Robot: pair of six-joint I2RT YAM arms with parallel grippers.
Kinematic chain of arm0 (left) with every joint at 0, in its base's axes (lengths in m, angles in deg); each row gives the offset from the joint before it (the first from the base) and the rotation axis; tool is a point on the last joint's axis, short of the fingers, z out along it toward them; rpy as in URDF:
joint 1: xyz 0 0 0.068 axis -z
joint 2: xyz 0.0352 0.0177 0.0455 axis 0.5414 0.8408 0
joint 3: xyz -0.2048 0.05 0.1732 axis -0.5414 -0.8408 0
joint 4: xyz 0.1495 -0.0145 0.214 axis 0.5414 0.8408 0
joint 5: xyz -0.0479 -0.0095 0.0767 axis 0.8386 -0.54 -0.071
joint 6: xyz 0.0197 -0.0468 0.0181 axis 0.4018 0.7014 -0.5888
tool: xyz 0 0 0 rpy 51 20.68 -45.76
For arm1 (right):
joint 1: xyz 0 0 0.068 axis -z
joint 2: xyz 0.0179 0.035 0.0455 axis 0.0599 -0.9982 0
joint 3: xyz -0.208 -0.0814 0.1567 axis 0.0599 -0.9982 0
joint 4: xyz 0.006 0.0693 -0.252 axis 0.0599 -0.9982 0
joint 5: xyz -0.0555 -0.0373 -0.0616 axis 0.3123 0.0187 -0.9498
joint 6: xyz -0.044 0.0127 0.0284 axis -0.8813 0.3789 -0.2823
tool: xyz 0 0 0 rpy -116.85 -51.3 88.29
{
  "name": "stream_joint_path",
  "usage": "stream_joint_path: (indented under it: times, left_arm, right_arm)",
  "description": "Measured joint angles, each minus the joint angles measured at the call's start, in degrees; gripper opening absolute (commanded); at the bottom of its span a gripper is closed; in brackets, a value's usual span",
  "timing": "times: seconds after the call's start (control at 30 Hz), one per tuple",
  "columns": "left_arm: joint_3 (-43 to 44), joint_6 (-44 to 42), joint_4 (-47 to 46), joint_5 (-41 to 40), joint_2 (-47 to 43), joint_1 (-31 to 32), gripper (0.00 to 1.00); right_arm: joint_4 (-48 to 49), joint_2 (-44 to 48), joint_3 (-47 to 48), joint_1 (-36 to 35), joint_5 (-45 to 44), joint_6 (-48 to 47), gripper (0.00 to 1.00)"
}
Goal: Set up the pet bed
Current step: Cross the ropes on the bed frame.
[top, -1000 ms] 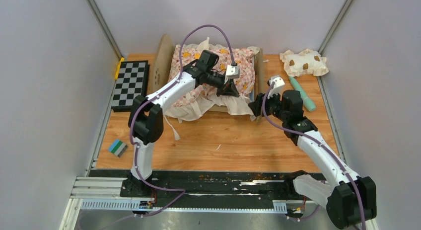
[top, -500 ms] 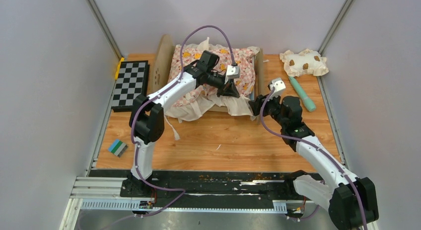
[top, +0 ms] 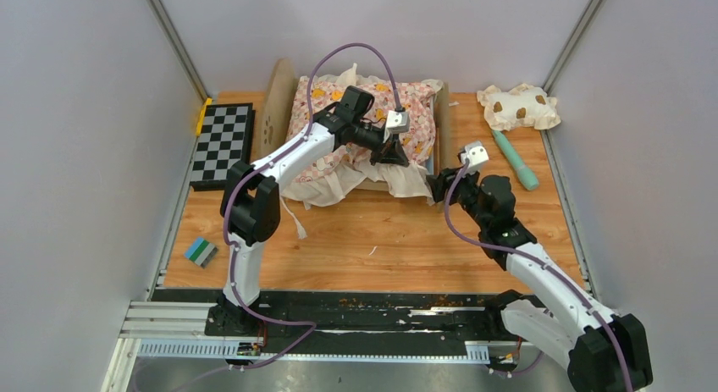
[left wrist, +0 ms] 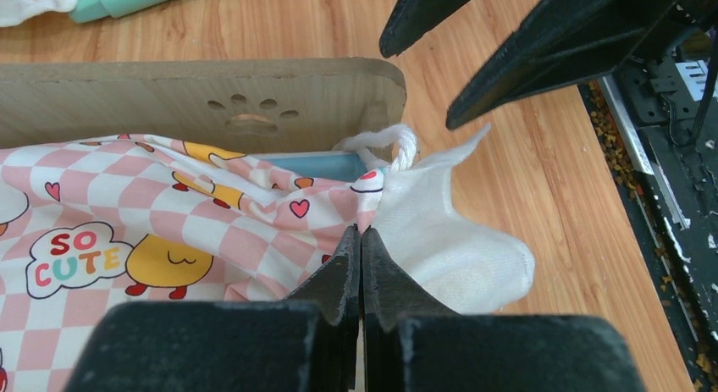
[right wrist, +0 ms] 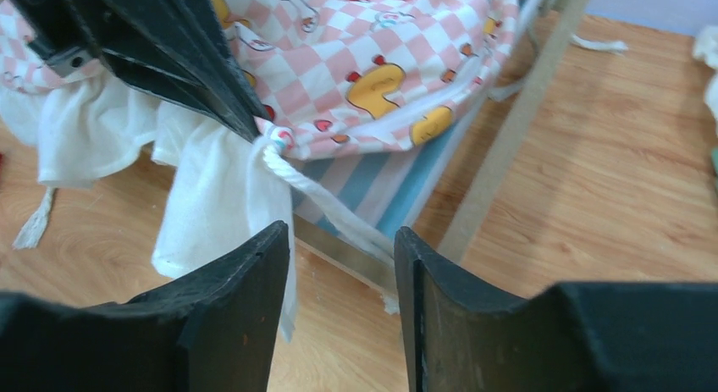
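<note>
The pet bed (top: 441,125) stands at the back middle, a light-wood frame with a paw-print end board (left wrist: 250,113) and a blue-and-white striped base (right wrist: 385,189). A pink checkered ruffled cushion (top: 356,113) lies over it, and its white ruffle (left wrist: 440,231) hangs over the near edge. My left gripper (top: 391,153) is shut on the cushion's near right corner (left wrist: 361,231), beside a white cord loop (left wrist: 398,142). My right gripper (top: 436,186) is open and empty, just off the bed's near right corner. The cord and ruffle lie between and beyond its fingertips (right wrist: 339,240).
A cream brown-spotted pillow (top: 518,107) and a mint green tube (top: 516,159) lie at the back right. A checkerboard (top: 222,144) lies at the left edge. A small green-and-blue block (top: 201,251) sits at the front left. Grey walls close in both sides.
My right arm has drawn its wrist back toward the near edge, and its open gripper stays by the bed's corner. My left arm has not moved.
</note>
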Motion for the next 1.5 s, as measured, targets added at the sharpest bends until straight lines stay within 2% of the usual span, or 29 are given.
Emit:
stream_joint_path:
  times: [0.17,0.27,0.57,0.97,1.27,1.5]
  left_arm:
    - [0.0,0.17,-0.33,0.02,0.0,-0.02,0.0]
    - [0.0,0.42,-0.44,0.13,0.09,0.0,0.0]
    - [0.0,0.85,-0.98,0.85,0.55,-0.02,0.0]
    - [0.0,1.29,-1.31,1.07,0.63,-0.02,0.0]
    - [0.0,1.46,-1.31,1.16,0.63,-0.02,0.0]
    - [0.0,1.51,-1.38,1.25,0.63,-0.02,0.0]
  right_arm:
    - [-2.4,2.95,-2.08,-0.37,-9.31,1.66,0.41]
    - [-3.26,2.1,-2.21,-0.33,-11.28,2.01,0.38]
    - [-2.25,-2.91,-1.88,-2.01,-6.99,1.79,0.37]
    - [-5.14,-5.66,1.6,-5.75,-1.77,2.93,0.47]
    - [-5.22,-11.5,6.32,-5.79,-2.29,3.28,0.49]
    - [-5.9,-11.85,8.63,-5.84,-3.76,2.97,0.5]
